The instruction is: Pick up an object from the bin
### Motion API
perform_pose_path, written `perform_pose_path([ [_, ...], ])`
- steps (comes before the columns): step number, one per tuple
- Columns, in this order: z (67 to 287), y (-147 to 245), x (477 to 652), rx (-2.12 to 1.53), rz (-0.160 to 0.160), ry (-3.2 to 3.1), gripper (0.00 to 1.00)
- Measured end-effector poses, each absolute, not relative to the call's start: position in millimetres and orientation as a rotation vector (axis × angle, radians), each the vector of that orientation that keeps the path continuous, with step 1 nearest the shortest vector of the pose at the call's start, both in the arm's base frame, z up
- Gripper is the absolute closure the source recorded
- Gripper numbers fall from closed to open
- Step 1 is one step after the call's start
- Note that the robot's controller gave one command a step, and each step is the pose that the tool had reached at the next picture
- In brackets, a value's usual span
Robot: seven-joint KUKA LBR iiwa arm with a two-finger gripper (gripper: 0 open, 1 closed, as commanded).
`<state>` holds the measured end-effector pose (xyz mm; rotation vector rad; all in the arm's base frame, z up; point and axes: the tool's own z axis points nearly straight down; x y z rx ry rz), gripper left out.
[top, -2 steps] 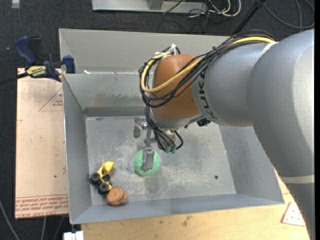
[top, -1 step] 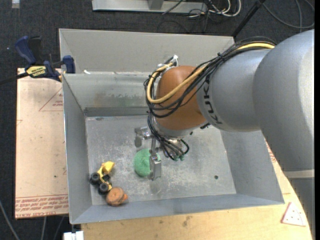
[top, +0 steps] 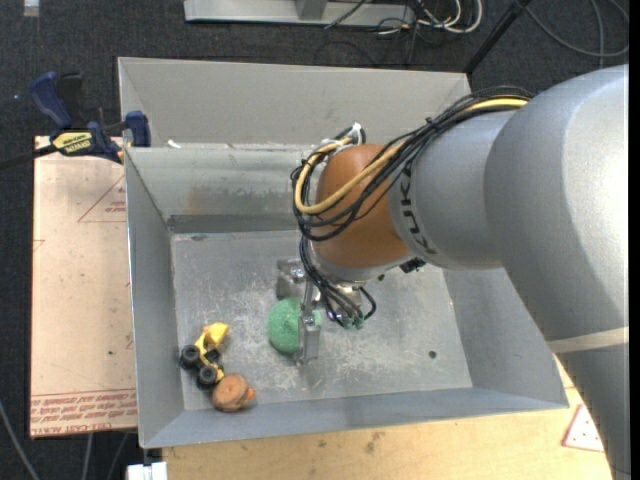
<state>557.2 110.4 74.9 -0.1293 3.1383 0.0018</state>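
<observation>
My gripper (top: 300, 313) is down at the bin floor near the middle, open. One finger (top: 310, 340) stands against the right side of a green rounded lump (top: 284, 327), and the other (top: 289, 280) is just above it. The green lump lies between and slightly left of them, resting on the floor. I cannot tell whether either finger touches it.
A yellow toy with black wheels (top: 205, 351) lies at the front left of the bin. A brown rounded thing (top: 233, 394) lies right beside it, by the front wall. The arm with its orange cover and cables hangs over the bin's middle and right.
</observation>
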Motion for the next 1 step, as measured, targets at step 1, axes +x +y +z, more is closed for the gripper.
perform_pose_path([
  [1,69.6,100.6,550.1,-0.136,0.001,3.139,1.00],
])
